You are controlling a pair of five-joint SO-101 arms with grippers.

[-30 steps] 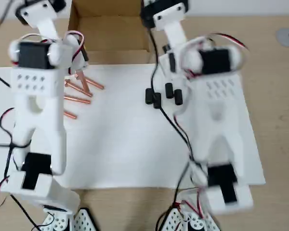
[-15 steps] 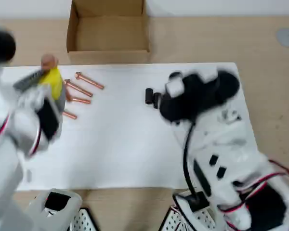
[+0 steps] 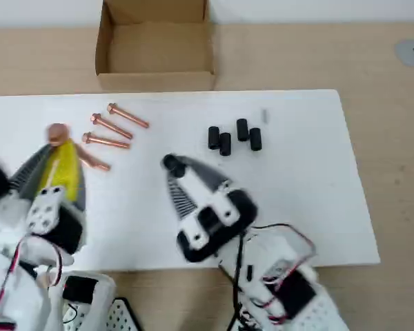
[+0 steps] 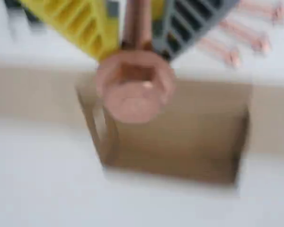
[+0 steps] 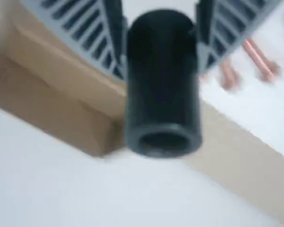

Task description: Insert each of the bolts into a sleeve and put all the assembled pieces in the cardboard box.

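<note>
Gripped copper bolt [image 4: 135,87] in left gripper [image 3: 55,146], yellow and grey fingers closed tight on shank, head toward cardboard box [image 3: 155,81]; hung over left part of white sheet [image 3: 317,207]. Gripped black sleeve [image 5: 163,85] in right gripper [image 3: 174,167], fingers closed on both sides, near middle of sheet. Counted four loose bolts [image 3: 112,126] near far-left corner of sheet, four loose sleeves [image 3: 225,143] clustered near far edge. Found box on table [image 3: 386,138] beyond far edge, open side up.
</note>
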